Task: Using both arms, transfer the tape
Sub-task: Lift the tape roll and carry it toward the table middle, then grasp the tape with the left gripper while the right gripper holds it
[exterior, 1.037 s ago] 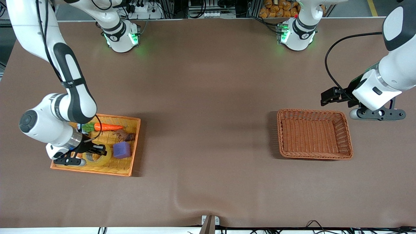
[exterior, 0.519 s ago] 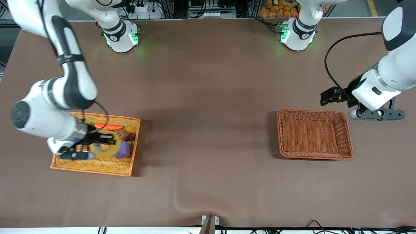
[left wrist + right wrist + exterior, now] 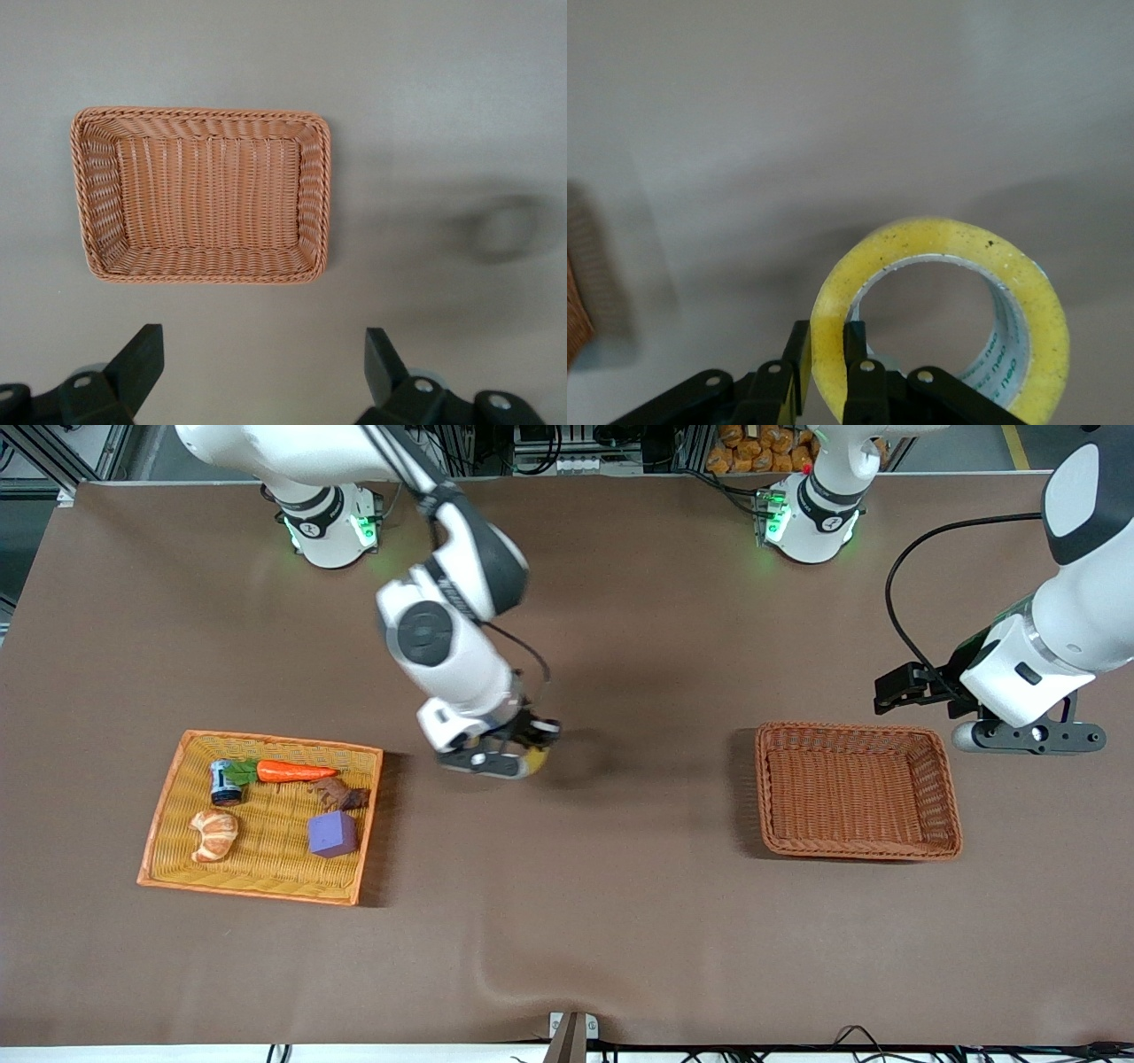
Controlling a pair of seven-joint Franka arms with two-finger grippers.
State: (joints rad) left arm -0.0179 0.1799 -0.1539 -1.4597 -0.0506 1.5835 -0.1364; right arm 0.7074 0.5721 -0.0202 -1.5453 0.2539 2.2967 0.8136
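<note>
The tape [image 3: 921,237], a yellow ring with a pale core, hangs upright with its wall pinched between the fingers of my right gripper [image 3: 824,343], which is shut on it. In the front view only a yellow edge of the tape [image 3: 538,763] shows under the right gripper [image 3: 521,749], over bare table between the two baskets. My left gripper [image 3: 890,689] waits open over the table beside the empty wicker basket [image 3: 769,797]. From the left wrist, the left gripper [image 3: 263,354] holds nothing and the basket [image 3: 199,113] lies below.
A flat orange tray [image 3: 266,887] at the right arm's end holds a carrot [image 3: 297,771], a purple cube [image 3: 332,833], a croissant, a small can [image 3: 221,781] and a brown piece [image 3: 342,795].
My right gripper has lifted the tape out of the orange tray and swung it over the middle of the table. The left arm has not moved.
</note>
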